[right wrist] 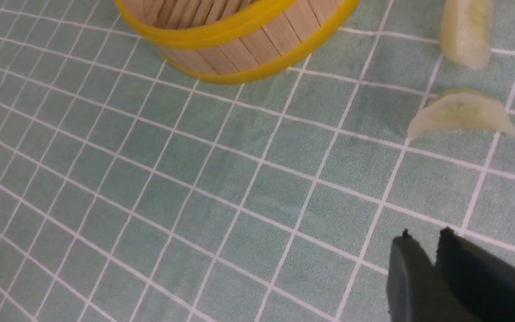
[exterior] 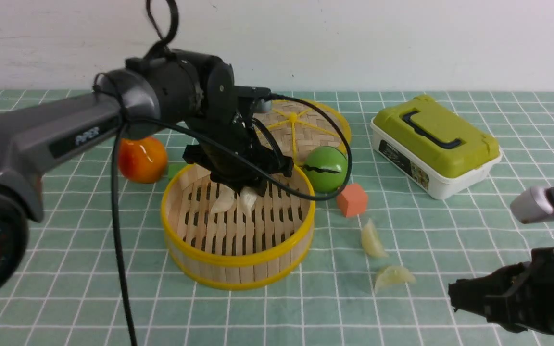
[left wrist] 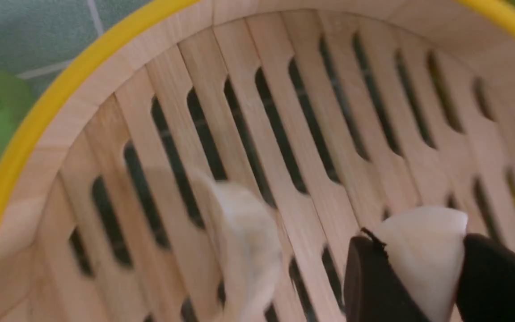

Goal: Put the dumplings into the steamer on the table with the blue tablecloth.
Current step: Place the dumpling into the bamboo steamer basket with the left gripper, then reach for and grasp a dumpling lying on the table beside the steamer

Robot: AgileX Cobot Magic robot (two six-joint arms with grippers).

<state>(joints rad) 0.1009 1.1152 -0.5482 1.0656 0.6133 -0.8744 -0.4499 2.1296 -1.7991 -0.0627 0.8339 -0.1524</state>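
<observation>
My left gripper [exterior: 244, 188], at the centre of the front view, pinches one small glossy cream-white crescent dumpling [left wrist: 420, 250] just over the slatted floor of the round yellow-rimmed bamboo steamer [exterior: 238, 259], beside a second dumpling [exterior: 221, 201] lying there. My right gripper [right wrist: 425, 237], lower right, is nearly pressed together on nothing. That makes four with the third dumpling [exterior: 372, 239] and fourth dumpling [exterior: 393, 277] right of the single steamer on the pale teal gridded tablecloth [exterior: 402, 317]; they look light and slick, so I'd grip gently across the plump middle.
</observation>
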